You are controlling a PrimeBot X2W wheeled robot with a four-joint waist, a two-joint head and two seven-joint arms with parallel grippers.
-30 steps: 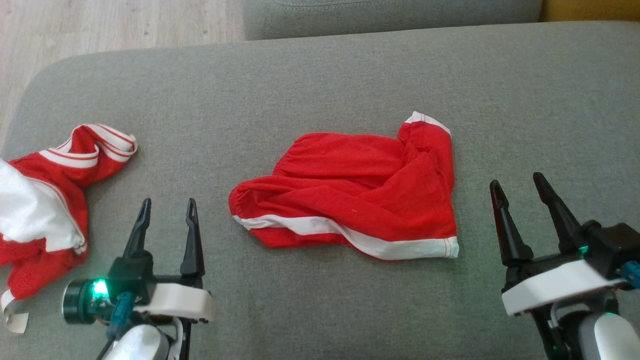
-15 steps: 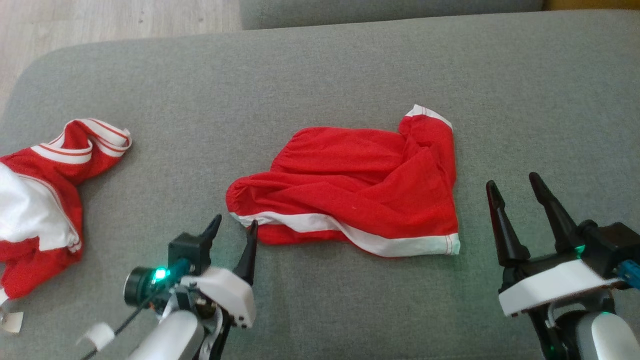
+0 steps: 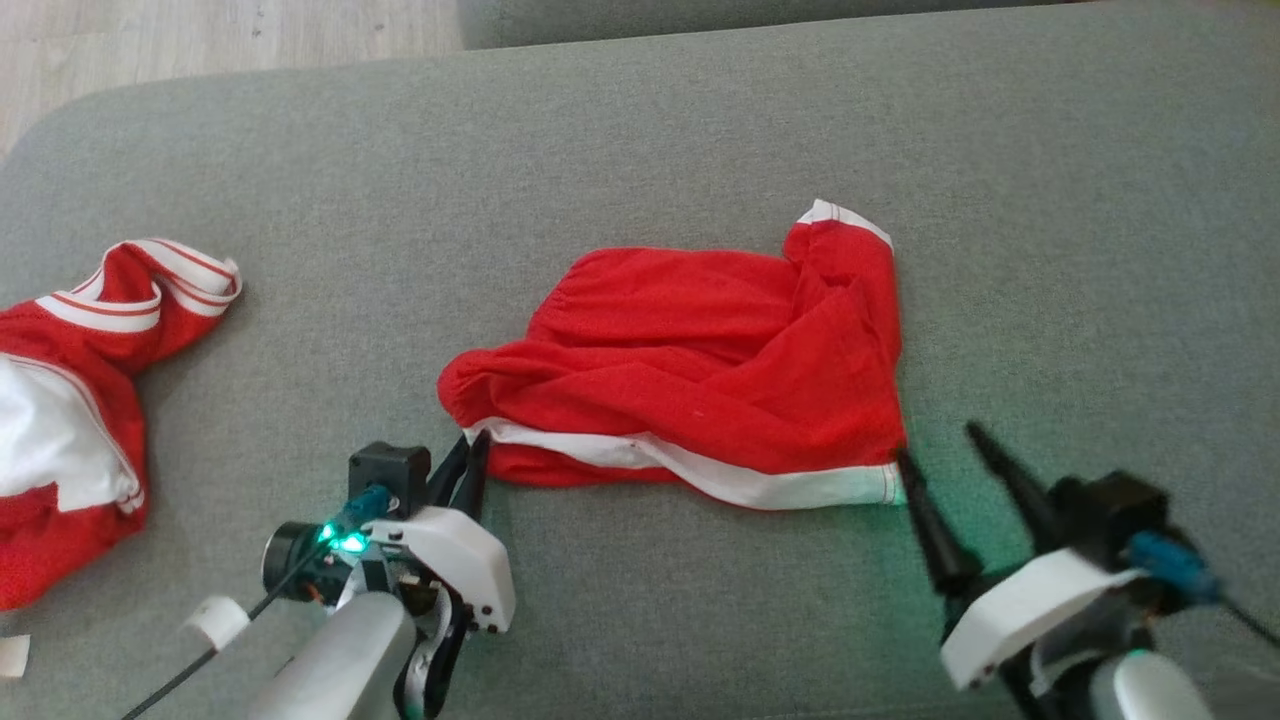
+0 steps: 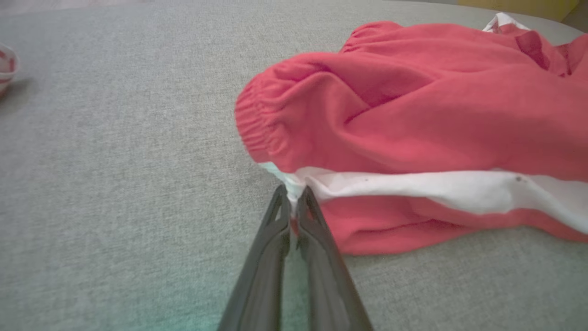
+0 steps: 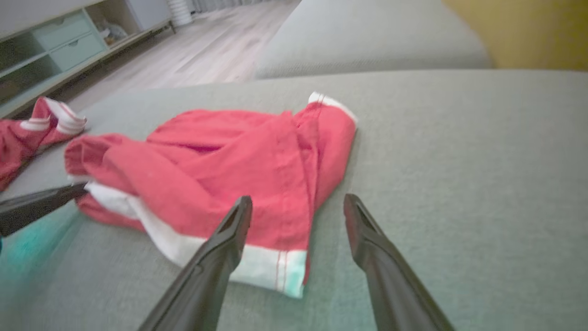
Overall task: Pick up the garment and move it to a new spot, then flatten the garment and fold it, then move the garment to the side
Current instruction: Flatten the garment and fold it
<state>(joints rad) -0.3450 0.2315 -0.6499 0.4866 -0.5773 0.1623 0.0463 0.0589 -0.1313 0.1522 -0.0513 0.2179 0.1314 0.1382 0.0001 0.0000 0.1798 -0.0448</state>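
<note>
The garment (image 3: 700, 370) is a pair of red shorts with a white band, lying crumpled in the middle of the grey couch seat (image 3: 620, 140). My left gripper (image 3: 472, 448) is shut on the white band at the garment's near left corner (image 4: 294, 188). At the near right corner my right gripper (image 3: 940, 445) stands open, one finger (image 5: 229, 234) over the white hem (image 5: 271, 266) and the other on the cushion beside it. The left gripper's fingers (image 5: 41, 202) show at the left of the right wrist view.
A second red and white garment (image 3: 80, 400) lies bunched at the seat's left end. A white tag (image 3: 12, 655) sits near the front left edge. Wooden floor (image 3: 200, 30) lies beyond the seat's far left. A low cabinet (image 5: 50, 50) stands across the room.
My left gripper moved right to the garment's near left corner and shut on the white band. My right gripper moved left and down to the near right corner, staying open.
</note>
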